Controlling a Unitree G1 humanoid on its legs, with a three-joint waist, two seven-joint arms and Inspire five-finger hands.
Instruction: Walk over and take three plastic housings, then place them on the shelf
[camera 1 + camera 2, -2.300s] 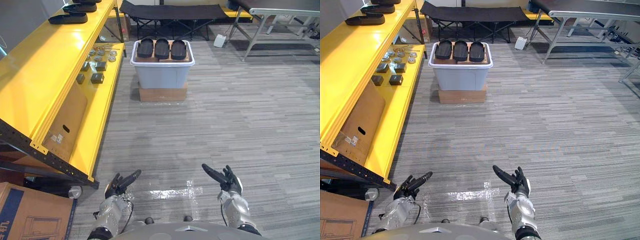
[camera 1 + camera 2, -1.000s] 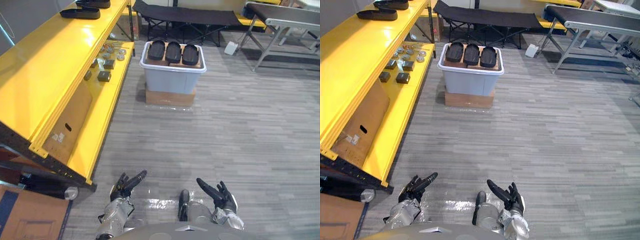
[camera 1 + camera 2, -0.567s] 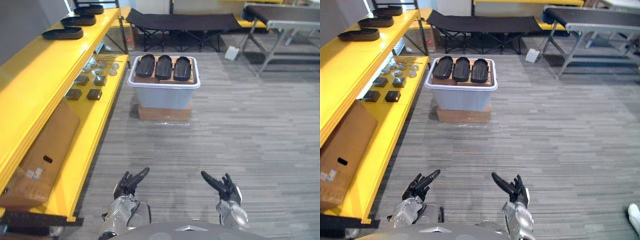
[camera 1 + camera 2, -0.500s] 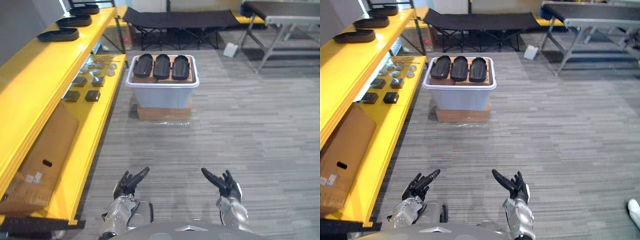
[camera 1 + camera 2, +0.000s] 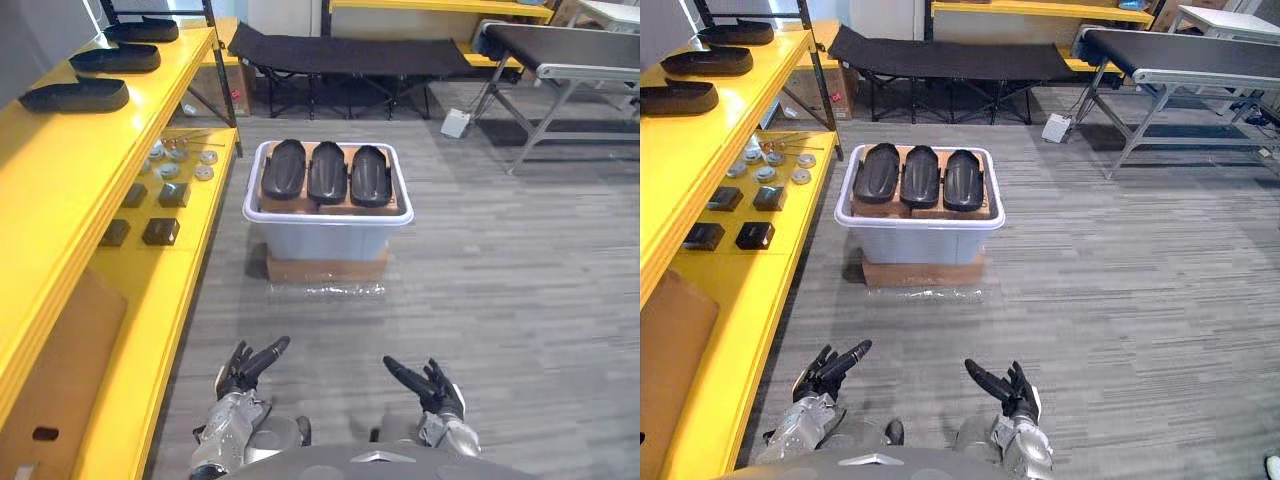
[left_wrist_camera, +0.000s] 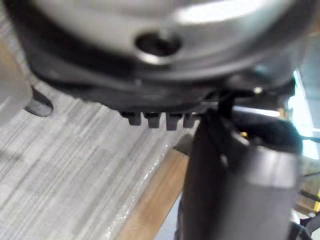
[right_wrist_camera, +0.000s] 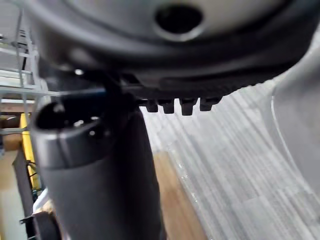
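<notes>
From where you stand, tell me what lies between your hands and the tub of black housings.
Only grey floor separates the left robot hand and right robot hand from the tub of housings, per the left eye view.

- The grey striped plank floor [image 5: 520, 300] bears a flat brown cardboard box [image 5: 325, 268] straight ahead of the left hand [image 5: 245, 368] and the right hand [image 5: 430, 385], well apart from both.
- A pale grey plastic tub [image 5: 325, 235] stands on that box, with three black oval plastic housings [image 5: 327, 172] side by side on top.
- A yellow metal shelf [image 5: 60, 190] runs along the left hand's outer side. Its top level carries a row of black housings [image 5: 75, 95], its lower level small dark blocks [image 5: 160, 231] and round metal parts [image 5: 175, 160].
</notes>
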